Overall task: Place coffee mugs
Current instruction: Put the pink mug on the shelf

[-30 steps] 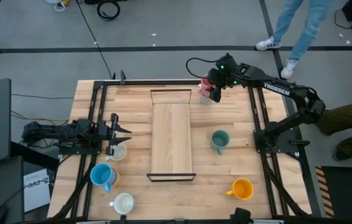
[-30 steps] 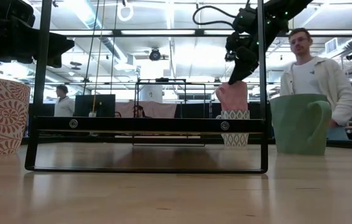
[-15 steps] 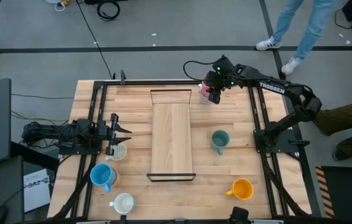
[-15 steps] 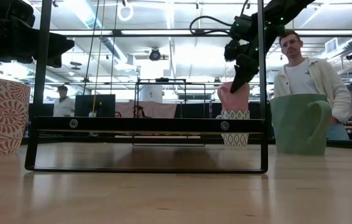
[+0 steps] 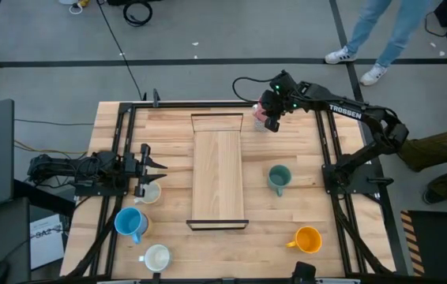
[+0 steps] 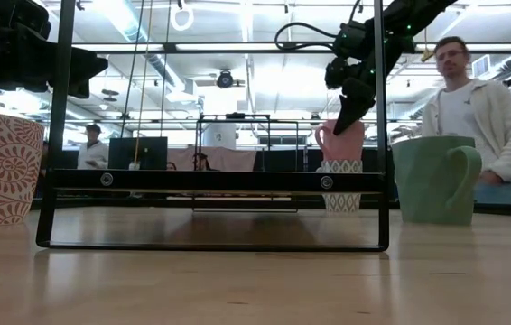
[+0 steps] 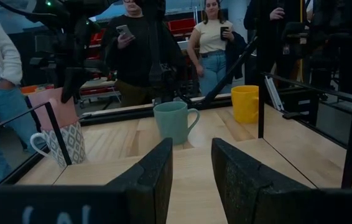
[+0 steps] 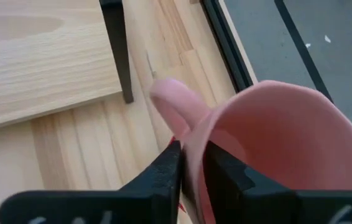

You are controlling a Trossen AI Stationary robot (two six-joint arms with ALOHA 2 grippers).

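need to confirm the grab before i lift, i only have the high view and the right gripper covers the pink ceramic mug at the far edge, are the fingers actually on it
Observer: Yes. In the right wrist view the right gripper has the wall of the pink ceramic mug between its fingers, one inside the rim and one outside, next to the handle.
Operator: is it sitting on the table
Observer: No. The low view shows it stacked in a white diamond-patterned mug.
Operator: upright?
Observer: It looks slightly tilted in the low view.
Operator: left arm?
Observer: The left gripper waits at the table's left side, fingers apart and holding nothing.
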